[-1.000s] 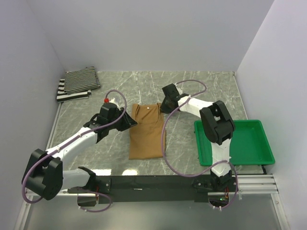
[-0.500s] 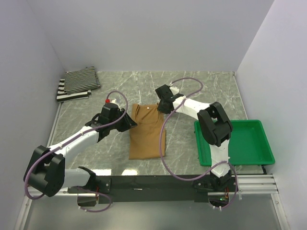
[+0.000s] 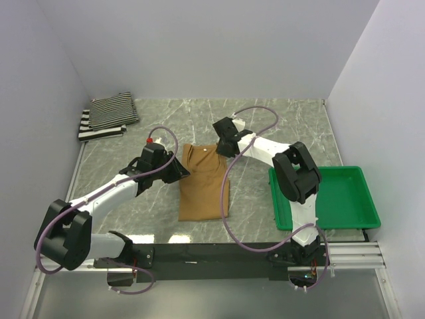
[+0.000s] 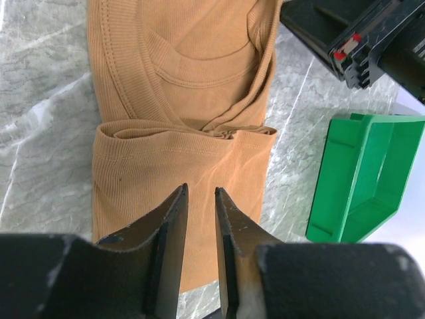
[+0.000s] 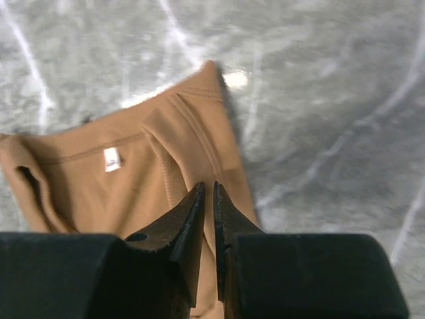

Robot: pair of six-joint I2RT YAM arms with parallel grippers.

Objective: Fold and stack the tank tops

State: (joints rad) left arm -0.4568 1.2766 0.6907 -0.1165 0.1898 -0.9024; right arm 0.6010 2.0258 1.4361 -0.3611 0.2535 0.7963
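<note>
Left hand [image 4: 200, 191] narrowly apart above tan-brown tank top [image 4: 186, 86], right hand [image 5: 207, 186] a slit apart over it

Open marble table [image 3: 285, 126] stretches behind; left gripper [image 4: 200, 194] and right gripper [image 5: 206, 187] crowd the tan tank top [image 3: 204, 189] from both sides; green tray [image 3: 319, 171] blocks the right; striped tops [image 3: 106, 114] fill the far-left corner.

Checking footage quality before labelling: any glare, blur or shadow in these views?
Top external: even light, pale glare on the grey marble table near edge. Left wrist: plain tan-brown cloth tank top sharp, left hand soft. Right wrist: bright glare spot on table, right hand blurred.
</note>
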